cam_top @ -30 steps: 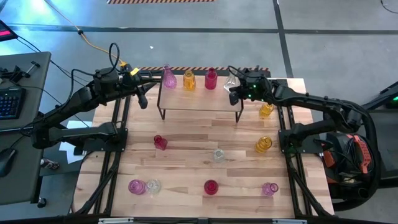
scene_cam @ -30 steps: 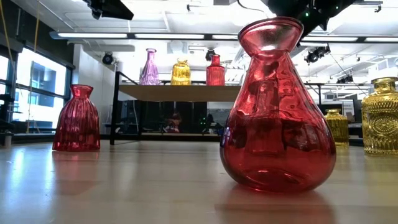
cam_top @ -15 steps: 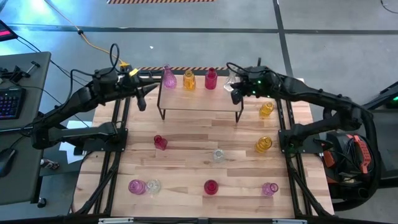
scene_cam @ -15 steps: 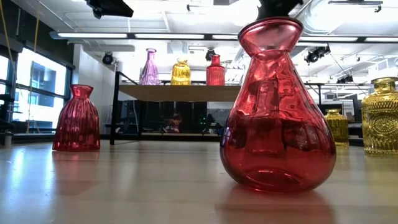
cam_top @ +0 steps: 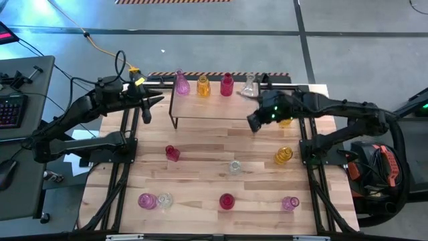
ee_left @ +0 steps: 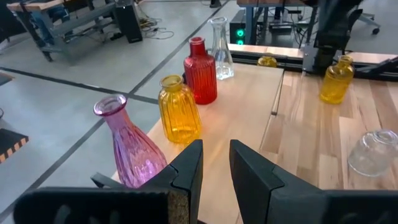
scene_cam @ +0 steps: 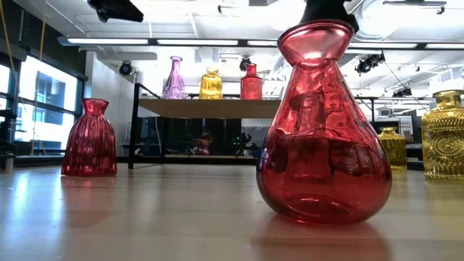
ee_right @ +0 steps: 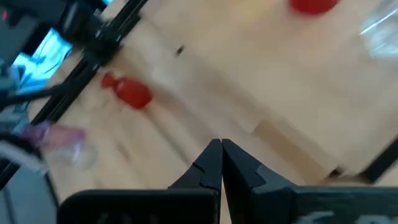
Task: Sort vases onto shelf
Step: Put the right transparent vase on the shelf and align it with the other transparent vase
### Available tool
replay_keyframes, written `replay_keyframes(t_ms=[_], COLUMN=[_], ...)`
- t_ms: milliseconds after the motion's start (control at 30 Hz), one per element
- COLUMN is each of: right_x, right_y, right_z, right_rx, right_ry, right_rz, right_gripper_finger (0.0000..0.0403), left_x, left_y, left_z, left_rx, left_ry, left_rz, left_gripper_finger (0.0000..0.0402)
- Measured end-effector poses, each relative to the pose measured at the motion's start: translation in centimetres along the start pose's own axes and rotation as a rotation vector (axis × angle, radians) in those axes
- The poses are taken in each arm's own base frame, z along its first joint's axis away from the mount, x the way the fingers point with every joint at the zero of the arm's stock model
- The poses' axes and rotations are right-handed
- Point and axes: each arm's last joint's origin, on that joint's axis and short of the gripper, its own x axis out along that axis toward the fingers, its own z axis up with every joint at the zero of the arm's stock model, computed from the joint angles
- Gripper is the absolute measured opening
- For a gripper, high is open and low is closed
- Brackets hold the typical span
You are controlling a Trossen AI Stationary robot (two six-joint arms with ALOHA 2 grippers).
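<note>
Since a second ago our right gripper (cam_top: 253, 123) has pulled back from the clear vase (cam_top: 249, 85) toward six o'clock; it now hangs near the shelf's (cam_top: 214, 106) right end with its fingers pinched together on nothing. We see four vases upright in a row along the shelf's twelve o'clock edge: a pink ribbed one (cam_top: 181, 83) with a tall neck, an amber-yellow squat ribbed one (cam_top: 203, 86), a red one (cam_top: 227, 85) and the clear one at the three o'clock end. On the tabletop (cam_top: 200, 167) toward six o'clock stand more vases, among them a red one, a clear one (cam_top: 235, 167) and an amber one (cam_top: 283, 156). Our left gripper (cam_top: 146, 106) waits at nine o'clock of the shelf, fingers slightly parted and empty.
</note>
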Motion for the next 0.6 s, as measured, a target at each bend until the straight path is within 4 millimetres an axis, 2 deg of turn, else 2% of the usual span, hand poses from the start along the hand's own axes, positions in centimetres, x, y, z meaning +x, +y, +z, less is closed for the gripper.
replay_keyframes(t_ms=[267, 433, 600], right_x=[2.8, 4.9, 6.5], right_y=[3.4, 5.6, 6.8], right_z=[-2.8, -4.3, -6.1], right_rx=[-0.019, -0.039, -0.062], right_ry=[0.141, 0.181, 0.251], right_rz=[0.081, 0.144, 0.148], right_gripper_finger=[0.0013, 0.0073, 0.0132], left_x=[-0.3, -0.3, -0.3], left_y=[-0.2, -0.2, -0.2], left_z=[-0.1, -0.2, -0.2], left_rx=[0.0, -0.001, -0.001], left_ry=[-0.006, 0.003, 0.004], left_rz=[-0.046, -0.068, -0.07], left_gripper_finger=[0.0071, 0.0071, 0.0071])
